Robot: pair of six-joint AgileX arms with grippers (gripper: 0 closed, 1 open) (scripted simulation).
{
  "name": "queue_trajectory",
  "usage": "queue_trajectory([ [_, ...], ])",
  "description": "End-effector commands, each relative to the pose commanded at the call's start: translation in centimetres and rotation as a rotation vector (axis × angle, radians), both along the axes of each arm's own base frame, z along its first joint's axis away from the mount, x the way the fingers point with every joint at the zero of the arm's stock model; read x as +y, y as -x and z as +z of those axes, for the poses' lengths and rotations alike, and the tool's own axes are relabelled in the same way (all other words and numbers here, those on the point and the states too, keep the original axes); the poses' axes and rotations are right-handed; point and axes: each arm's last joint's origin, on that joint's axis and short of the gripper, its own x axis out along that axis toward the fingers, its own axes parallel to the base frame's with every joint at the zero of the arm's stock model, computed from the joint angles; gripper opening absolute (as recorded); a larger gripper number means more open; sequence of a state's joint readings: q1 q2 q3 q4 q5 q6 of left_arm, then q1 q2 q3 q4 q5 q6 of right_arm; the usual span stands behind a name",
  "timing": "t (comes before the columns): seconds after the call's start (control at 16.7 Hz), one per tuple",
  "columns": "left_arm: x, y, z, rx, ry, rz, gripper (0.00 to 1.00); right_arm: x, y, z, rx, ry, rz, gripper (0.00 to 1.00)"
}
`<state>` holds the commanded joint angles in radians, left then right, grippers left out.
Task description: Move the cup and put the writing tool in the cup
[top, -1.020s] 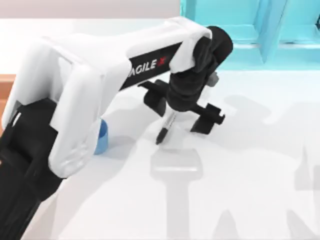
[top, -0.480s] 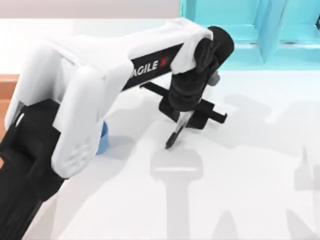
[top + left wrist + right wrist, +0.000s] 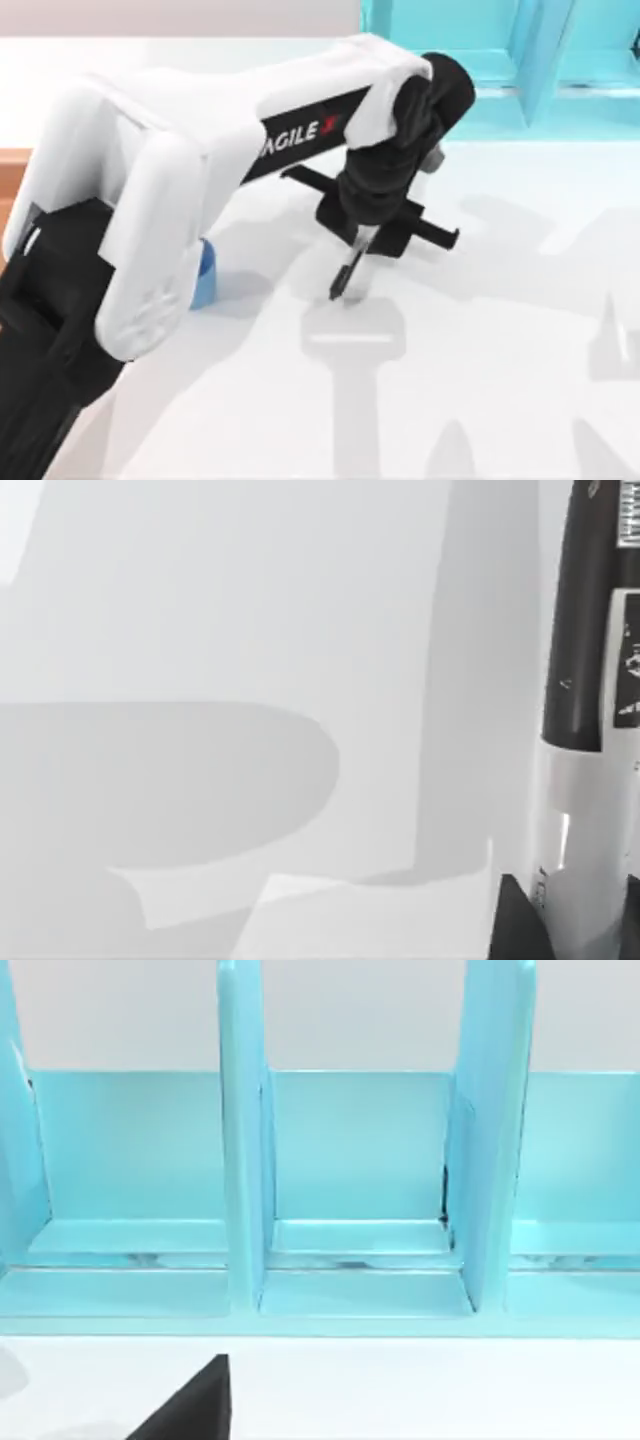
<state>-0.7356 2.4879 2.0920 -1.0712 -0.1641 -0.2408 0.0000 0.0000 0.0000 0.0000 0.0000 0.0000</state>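
- Nearest the top camera, along the desk's (image 3: 480, 380) left side, the left AgileX arm reaches up and across toward the middle, its white shell covering most of what lies under it.
- Tucked against that shell sits the cup (image 3: 204, 275), a blue tumbler standing on the desk at the left; just a sliver of its side shows, and its rim is partly hidden.
- Toward the centre, the left gripper (image 3: 362, 238) points down with its jaws pinched narrow on the writing tool (image 3: 351, 268), which hangs steeply, dark tip just above the desk or touching it; I cannot tell which.
- The left wrist view has the marker's black barrel and pale labelled band close along one edge, running down to the desk.
- The cup and marker are well apart, so the pen is still to be carried over, by my reading.
- Risk one: the hold sits high on a long slim pen, so a quick swing could let it pivot or slip in the jaws.
- Risk two: the arm's own bulk screens the cup, and a low pass could knock the tumbler over.
- Risk three: the pen is longer than the cup is tall, so a tilted release might tip it out.
- Farthest back, a blue shelf rack (image 3: 360, 1160) faces the right wrist camera; I cannot tell how the right jaws stand.
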Motion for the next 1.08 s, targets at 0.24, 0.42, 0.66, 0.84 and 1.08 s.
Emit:
queue_trajectory([
  [0.24,0.0,3.3,4.1,-0.001,0.002,0.005,0.0,0.0,0.0,0.0,0.0,0.0,0.0,1.0],
  [0.42,0.4,6.3,7.4,-0.008,0.011,0.002,0.0,0.0,0.0,0.0,0.0,0.0,0.0,1.0],
  [0.66,0.5,9.0,9.1,-0.001,0.002,0.001,0.0,0.0,0.0,0.0,0.0,0.0,0.0,1.0],
  [0.84,0.6,8.7,9.0,-0.001,0.003,0.004,0.0,0.0,0.0,0.0,0.0,0.0,0.0,1.0],
  [1.08,1.1,8.7,9.2,-0.033,0.031,-0.011,0.0,0.0,0.0,0.0,0.0,0.0,0.0,1.0],
])
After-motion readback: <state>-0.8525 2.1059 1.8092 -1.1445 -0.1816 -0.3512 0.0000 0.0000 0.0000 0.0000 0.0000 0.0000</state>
